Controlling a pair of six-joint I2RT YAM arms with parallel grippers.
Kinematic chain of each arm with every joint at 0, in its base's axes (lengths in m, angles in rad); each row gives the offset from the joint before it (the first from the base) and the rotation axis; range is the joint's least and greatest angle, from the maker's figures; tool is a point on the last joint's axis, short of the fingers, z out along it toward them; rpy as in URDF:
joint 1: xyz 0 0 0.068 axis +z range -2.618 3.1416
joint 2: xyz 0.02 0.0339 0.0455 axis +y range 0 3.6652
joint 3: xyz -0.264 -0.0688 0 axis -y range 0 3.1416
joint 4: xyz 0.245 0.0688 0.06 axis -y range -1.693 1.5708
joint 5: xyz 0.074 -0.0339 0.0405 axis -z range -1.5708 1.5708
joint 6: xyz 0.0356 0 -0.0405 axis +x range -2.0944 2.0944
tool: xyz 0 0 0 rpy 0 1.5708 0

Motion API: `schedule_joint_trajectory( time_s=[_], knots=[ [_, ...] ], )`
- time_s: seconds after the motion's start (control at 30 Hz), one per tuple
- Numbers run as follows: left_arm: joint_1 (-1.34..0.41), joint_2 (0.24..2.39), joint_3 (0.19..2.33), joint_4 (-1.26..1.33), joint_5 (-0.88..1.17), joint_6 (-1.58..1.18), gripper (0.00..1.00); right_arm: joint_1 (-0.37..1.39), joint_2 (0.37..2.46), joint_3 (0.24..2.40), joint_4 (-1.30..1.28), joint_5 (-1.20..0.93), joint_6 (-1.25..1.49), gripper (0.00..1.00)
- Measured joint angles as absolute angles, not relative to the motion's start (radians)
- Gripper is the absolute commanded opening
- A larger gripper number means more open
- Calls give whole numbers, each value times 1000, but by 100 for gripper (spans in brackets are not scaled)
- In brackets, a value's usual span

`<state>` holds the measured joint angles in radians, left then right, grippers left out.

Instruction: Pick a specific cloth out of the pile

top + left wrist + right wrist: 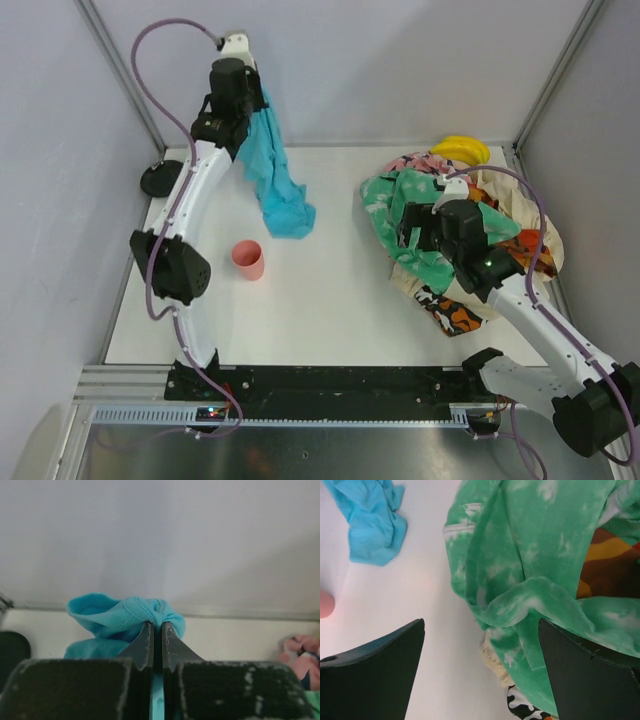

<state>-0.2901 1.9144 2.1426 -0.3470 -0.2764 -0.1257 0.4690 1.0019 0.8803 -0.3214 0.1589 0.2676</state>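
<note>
The left arm (190,192) and right arm (542,322) have white shells with black joint housings; a lilac cable (136,48) trails along each. Their fingers (375,675) are matte black wedges.

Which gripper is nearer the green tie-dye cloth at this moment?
Right. The right gripper hangs open just above the green tie-dye cloth. The left gripper is raised over the far-left corner of the table, shut on the turquoise cloth.

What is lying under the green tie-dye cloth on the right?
An orange-and-black printed cloth and a cream cloth peek out from under the green tie-dye cloth. How far they reach beneath it, and anything else there, is covered.
</note>
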Motion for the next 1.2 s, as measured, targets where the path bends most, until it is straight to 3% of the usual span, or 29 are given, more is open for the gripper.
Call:
schedule_joint_trajectory(
  time_s=[0.17,0.2,0.23,0.27,0.33,0.37,0.43,0.63,1.0,1.2],
  knots=[
    [-221,2036,2006,-333,-152,-222,1,458,1028,877,-351,192,269,99],
    [-216,2054,1979,-333,-144,-238,4,453,1032,876,-358,199,270,99],
    [-212,2075,1940,-331,-139,-258,13,448,1036,876,-363,204,273,99],
    [-211,2092,1902,-334,-135,-278,31,442,1040,876,-366,208,277,99],
    [-213,2123,1836,-345,-123,-310,77,432,1048,873,-372,216,288,99],
    [-215,2133,1808,-353,-114,-320,88,426,1051,871,-375,218,293,99],
    [-216,2141,1771,-367,-95,-342,97,415,1052,869,-381,218,303,99],
    [-221,2017,1668,-386,-76,-368,100,393,1031,867,-401,205,340,99],
    [-285,976,1123,-324,-110,-498,100,413,846,759,-358,87,328,99],
    [-295,934,881,-385,-129,-556,100,471,805,647,-295,72,325,99]
  ],
)
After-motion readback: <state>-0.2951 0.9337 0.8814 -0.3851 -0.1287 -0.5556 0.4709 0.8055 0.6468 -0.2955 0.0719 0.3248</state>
